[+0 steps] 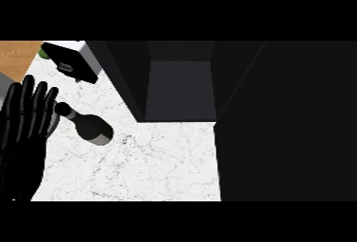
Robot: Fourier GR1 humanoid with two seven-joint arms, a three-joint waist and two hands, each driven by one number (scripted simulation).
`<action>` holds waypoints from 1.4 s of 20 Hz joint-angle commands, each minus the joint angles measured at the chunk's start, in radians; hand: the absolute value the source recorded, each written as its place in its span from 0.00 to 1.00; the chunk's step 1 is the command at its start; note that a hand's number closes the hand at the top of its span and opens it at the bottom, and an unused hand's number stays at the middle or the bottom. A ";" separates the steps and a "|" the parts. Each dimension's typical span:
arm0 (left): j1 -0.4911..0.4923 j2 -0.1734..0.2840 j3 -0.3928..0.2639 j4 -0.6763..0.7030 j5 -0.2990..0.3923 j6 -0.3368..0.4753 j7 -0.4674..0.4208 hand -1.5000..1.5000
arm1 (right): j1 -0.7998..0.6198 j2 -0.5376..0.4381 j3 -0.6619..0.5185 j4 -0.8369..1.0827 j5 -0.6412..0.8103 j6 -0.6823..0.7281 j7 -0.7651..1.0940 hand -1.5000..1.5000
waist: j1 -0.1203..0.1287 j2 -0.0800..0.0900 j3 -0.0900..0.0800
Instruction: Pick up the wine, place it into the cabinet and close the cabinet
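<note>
You see the wine on the white marbled counter, towards its left side. It is a dark bottle, almost black, with a narrow neck ending in a round dark cap at the upper left and a broad body running down to the right, where a paler grey band shows at its base. From this steep angle you cannot tell whether it stands upright or lies tilted.

Your left hand is at the left edge, fingers straight and pointing up, released and holding nothing. Its fingertips sit just beside the bottle's neck; whether they touch it you cannot tell. Your right hand does not show.

The cabinet is at the upper middle, open, its dark interior facing you with a grey back panel; a large dark panel fills the right side of the view. At the upper left a white box with a dark front stands on the counter, a small green thing beside it and a strip of wood in the corner.
</note>
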 commanded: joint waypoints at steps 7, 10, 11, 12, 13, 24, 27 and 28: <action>0.006 -0.082 -0.088 0.136 0.175 -0.057 0.008 0.00 | 0.119 -0.068 0.084 -0.089 -0.132 0.181 0.058 0.00 | 0.005 -0.020 0.037; 0.032 -0.084 -0.128 0.104 0.187 -0.044 0.035 0.00 | 0.197 -0.092 0.093 -0.155 -0.160 0.218 0.073 0.00 | 0.010 -0.025 0.040; 0.005 -0.084 -0.100 0.125 0.191 -0.058 0.041 0.00 | 0.221 -0.113 0.071 -0.243 -0.224 0.230 0.135 0.00 | 0.006 -0.025 0.039; -0.055 -0.084 -0.177 0.094 0.154 0.049 0.116 0.00 | 0.190 -0.132 0.009 -0.165 -0.254 0.252 0.105 0.00 | 0.011 -0.023 0.040; 0.038 -0.085 -0.194 0.000 0.182 0.008 0.129 0.00 | 0.106 -0.144 -0.035 -0.158 -0.297 0.230 0.172 0.00 | 0.023 -0.024 0.040; -0.056 -0.086 -0.353 -0.063 0.086 0.228 0.233 0.00 | 0.104 -0.122 -0.026 -0.388 -0.337 0.155 0.397 0.00 | 0.017 -0.023 0.040; 0.005 -0.085 -0.341 -0.215 0.056 0.234 0.323 0.00 | 0.136 -0.101 0.008 -0.363 -0.268 0.178 0.351 0.00 | 0.019 -0.025 0.040; -0.051 -0.086 -0.299 -0.082 0.076 0.220 0.252 0.00 | 0.087 -0.130 -0.044 -0.375 -0.345 0.172 0.428 0.00 | 0.017 -0.023 0.040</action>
